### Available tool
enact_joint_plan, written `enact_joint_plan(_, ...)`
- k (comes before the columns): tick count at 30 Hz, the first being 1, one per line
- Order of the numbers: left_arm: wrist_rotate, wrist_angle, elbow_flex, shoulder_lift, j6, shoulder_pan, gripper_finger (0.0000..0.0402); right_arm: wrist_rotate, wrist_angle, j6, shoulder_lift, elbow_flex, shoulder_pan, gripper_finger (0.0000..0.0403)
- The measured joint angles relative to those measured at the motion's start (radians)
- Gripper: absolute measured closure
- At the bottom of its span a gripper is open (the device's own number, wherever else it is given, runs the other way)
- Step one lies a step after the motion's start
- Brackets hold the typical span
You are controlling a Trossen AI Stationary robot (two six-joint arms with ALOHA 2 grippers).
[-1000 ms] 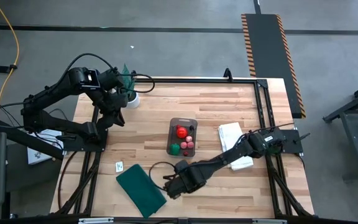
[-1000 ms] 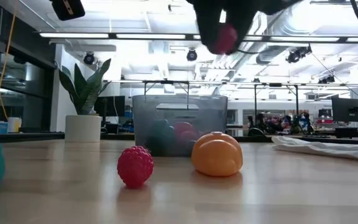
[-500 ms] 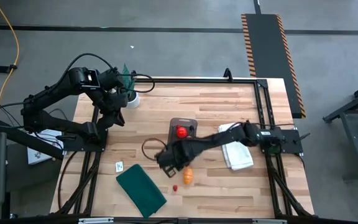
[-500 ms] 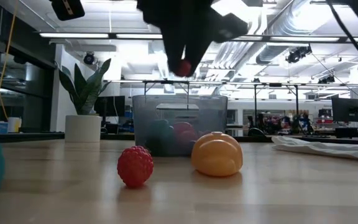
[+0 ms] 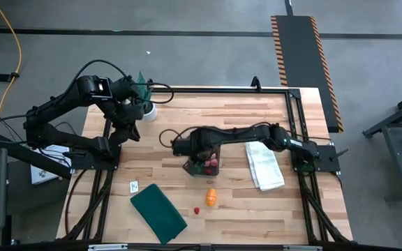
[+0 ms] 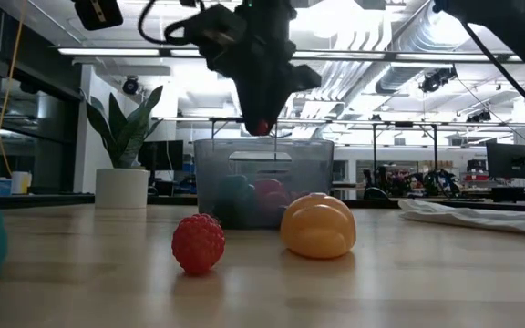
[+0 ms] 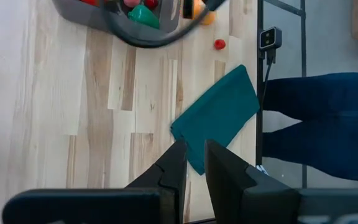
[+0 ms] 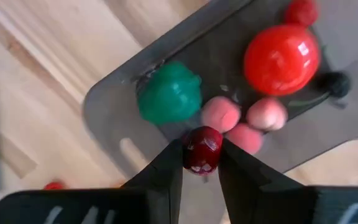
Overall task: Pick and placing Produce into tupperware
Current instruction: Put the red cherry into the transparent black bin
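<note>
Dark-red berry [image 8: 202, 149] sits clamped between the right tool's [image 8: 201, 163] fingers, over the tupperware [image 5: 188, 166]; left tool [image 7: 191, 163] looks pinched nearly together, apparently empty.

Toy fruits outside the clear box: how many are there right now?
3. An orange one and a small red berry lie on the table; a dark red piece is held above the tupperware in the right gripper. More may be hidden.

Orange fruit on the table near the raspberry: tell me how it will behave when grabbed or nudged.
The orange fruit looks smooth and glossy, so it may slip in a claw. It is rounded but sits on a flattish base, so a nudge would probably slide or rock it. It looks like light, hollow plastic.
</note>
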State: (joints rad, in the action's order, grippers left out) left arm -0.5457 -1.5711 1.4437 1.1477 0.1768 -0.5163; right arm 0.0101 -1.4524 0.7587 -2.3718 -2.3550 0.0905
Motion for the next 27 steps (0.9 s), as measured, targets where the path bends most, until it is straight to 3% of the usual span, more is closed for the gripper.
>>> enact_joint_plan(18, 0.061, 0.000, 0.000, 0.000, 0.000, 0.000, 0.0356, 0.047, 0.018, -0.264, 0.000, 0.004, -0.093, 0.0328)
enact_joint_plan(27, 0.061, 0.000, 0.000, 0.000, 0.000, 0.000, 0.0356, 0.074, 0.075, -0.272, 0.000, 0.089, -0.110, 0.0328)
